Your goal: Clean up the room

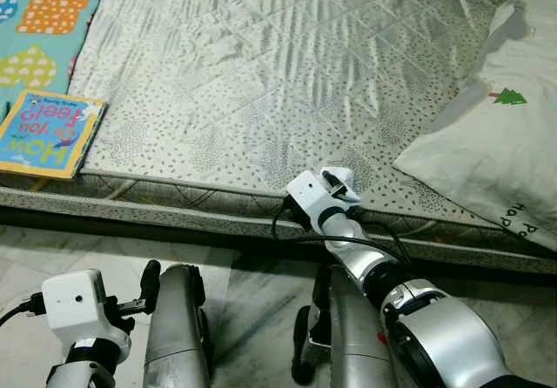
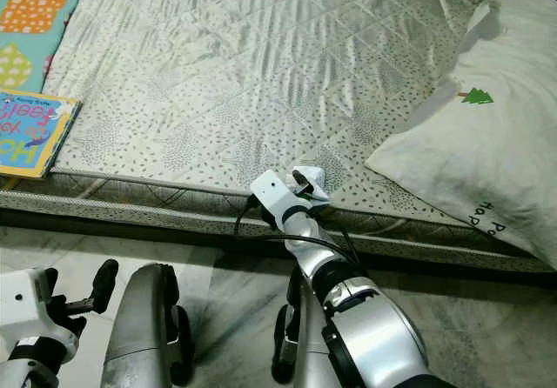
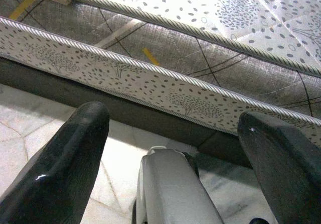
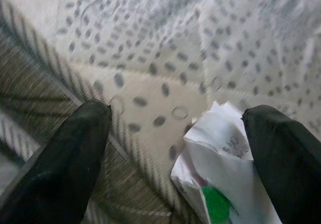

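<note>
Crumpled paper (image 4: 220, 169) on mattress (image 1: 261, 83) edge, between spread fingers of right claw (image 4: 180, 153), against one finger, left claw (image 3: 175, 148) spread

silver arms (image 1: 435, 336) | white wrist cams (image 1: 74, 305) | blk cables (image 1: 348, 242)

Both head cams look steeply down from above, sharing the mattress (image 1: 287, 75), book at 9 o'clock. Left wrist cam sits low, facing the mattress side; right wrist cam hovers close over its top.
</note>
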Robot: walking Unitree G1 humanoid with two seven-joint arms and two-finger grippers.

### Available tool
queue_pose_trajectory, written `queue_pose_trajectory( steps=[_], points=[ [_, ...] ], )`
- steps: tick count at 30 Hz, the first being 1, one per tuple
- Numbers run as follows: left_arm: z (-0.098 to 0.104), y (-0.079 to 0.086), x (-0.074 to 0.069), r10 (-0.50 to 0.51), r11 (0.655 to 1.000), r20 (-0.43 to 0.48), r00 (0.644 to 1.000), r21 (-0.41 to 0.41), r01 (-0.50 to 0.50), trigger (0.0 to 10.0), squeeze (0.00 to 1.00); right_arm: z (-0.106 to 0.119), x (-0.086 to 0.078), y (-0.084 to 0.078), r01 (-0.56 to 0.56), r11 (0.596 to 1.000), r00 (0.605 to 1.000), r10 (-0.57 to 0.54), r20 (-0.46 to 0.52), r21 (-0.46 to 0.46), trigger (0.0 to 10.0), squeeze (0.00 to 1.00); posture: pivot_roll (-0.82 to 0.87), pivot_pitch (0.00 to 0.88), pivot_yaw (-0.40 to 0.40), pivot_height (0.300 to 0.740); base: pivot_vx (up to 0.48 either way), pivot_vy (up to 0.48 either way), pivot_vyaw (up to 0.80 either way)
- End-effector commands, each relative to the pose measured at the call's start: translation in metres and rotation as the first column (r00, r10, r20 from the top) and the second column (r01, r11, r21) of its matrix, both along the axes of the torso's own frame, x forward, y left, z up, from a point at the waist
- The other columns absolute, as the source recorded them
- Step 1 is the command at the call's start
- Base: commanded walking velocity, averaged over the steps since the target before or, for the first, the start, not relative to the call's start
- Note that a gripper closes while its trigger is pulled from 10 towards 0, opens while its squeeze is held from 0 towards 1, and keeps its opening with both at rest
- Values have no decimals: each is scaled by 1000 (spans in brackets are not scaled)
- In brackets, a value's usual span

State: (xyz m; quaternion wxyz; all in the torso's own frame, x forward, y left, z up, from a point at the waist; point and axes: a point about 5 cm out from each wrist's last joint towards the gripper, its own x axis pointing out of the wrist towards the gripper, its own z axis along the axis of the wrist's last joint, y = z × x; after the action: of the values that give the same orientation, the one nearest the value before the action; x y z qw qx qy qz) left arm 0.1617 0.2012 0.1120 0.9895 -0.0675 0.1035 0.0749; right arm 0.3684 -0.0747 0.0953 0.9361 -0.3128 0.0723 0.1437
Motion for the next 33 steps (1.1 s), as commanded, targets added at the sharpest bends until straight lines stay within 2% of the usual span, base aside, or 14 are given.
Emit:
queue_pose_trajectory(
  steps=[1,5,9,13,15,20,24,26,30,33],
  points=[
    [-2,3,-5,19,1000,-24,1000,10,-19,10000,0,2,1,1,-5,1000,1000,5,3,28,10000,0,180,371,-83,590,0,0,0],
    [-2,3,-3,19,1000,-20,1000,10,-19,10000,0,11,3,1,-18,995,999,13,52,100,10000,0,180,370,-84,590,0,0,0],
    [-1,3,-2,19,1000,-18,1000,11,-19,10000,0,19,6,-1,-29,994,994,18,105,106,10000,0,180,367,-83,590,0,0,0],
    [-2,3,-1,19,1000,-17,1000,11,-19,10000,0,17,6,-4,-26,997,994,18,103,73,10000,0,178,366,-82,590,0,0,0],
    [-2,2,-1,18,1000,-16,1000,12,-18,10000,0,14,6,-11,-5,1000,995,3,96,16,10000,0,182,364,-82,590,0,0,0],
    [-1,2,0,21,1000,-14,1000,13,-20,10000,0,14,9,-21,26,999,995,-23,94,-34,10000,0,184,363,-82,590,0,0,0],
    [-1,3,0,24,1000,-13,1000,12,-23,10000,0,13,10,-31,46,998,996,-42,76,-52,10000,0,185,362,-84,590,0,0,0],
    [-2,3,0,27,1000,-13,1000,10,-27,10000,0,8,9,-44,69,996,997,-67,41,-57,10000,0,185,361,-87,590,0,0,0],
    [-2,3,0,29,1000,-15,999,5,-29,10000,0,1,6,-55,80,995,997,-81,-6,-56,10000,0,179,362,-86,590,0,0,0],
    [-3,3,0,29,1000,-18,999,0,-29,10000,0,-5,4,-57,77,996,996,-78,-50,-37,10000,0,175,361,-81,590,0,0,0]
  ],
)
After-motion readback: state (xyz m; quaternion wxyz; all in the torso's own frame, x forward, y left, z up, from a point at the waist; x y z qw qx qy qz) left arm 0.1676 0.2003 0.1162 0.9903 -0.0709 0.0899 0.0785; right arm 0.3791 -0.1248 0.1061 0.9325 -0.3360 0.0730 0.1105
